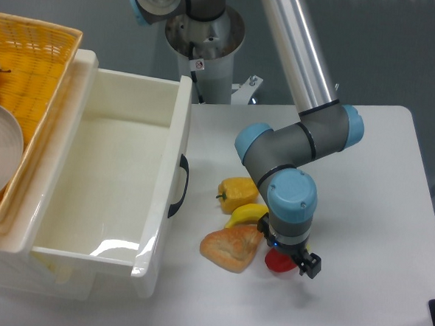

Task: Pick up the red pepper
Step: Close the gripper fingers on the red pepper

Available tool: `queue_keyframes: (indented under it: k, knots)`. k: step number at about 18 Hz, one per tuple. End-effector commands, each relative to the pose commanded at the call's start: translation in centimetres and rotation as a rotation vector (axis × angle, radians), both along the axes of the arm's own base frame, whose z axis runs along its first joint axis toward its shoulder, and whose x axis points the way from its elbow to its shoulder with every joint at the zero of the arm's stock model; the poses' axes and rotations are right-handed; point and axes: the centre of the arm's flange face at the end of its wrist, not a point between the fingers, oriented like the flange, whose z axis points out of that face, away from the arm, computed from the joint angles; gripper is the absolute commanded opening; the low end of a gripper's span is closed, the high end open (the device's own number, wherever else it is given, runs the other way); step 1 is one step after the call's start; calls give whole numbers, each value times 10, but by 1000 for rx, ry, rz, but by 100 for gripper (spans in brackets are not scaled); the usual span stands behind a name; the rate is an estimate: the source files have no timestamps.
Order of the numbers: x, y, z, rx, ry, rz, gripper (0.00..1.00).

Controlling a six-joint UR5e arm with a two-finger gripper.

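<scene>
- The table (pixel 377 217) is a white, round-cornered surface filling the right half of the view; it carries the food items and the arm's working end.
- The white bin (pixel 57 257), a deep plastic tub with a dark handle on its right wall, stands at the table's left edge.
- The wicker basket (pixel 39 56), yellow-orange, sits at the far left behind the bin's rim, with part of a pale plate (pixel 0 153) showing in it.
- The arm (pixel 292 149), grey with blue joint caps, reaches down from a silver tube at upper centre and ends in a wrist turned straight down over the food.
- The bread slice (pixel 232 247), orange-brown and roughly triangular, lies flat, just left of the wrist.
- The yellow pepper (pixel 238 193) rests behind the bread, its stem end turned left.
- The banana (pixel 245 214), a short yellow curve, lies between the yellow pepper and the bread.
- The gripper (pixel 285 262) is lowered onto the red pepper; one dark finger (pixel 309 265) shows at the pepper's right side, the other shows at the wrist's left, and the fingers are open, not clamping the pepper.
- The red pepper (pixel 279 262) sits on the table, directly beneath the wrist, just right of the bread; only a low red patch is visible, so its long axis and stem direction cannot be told.
</scene>
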Motion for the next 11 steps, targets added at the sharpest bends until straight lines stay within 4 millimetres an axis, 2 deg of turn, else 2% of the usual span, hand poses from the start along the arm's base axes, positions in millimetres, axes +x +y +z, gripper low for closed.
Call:
queue_keyframes:
  k: [11]
  knots:
    - [1,1,-19,-15,-23,4,100]
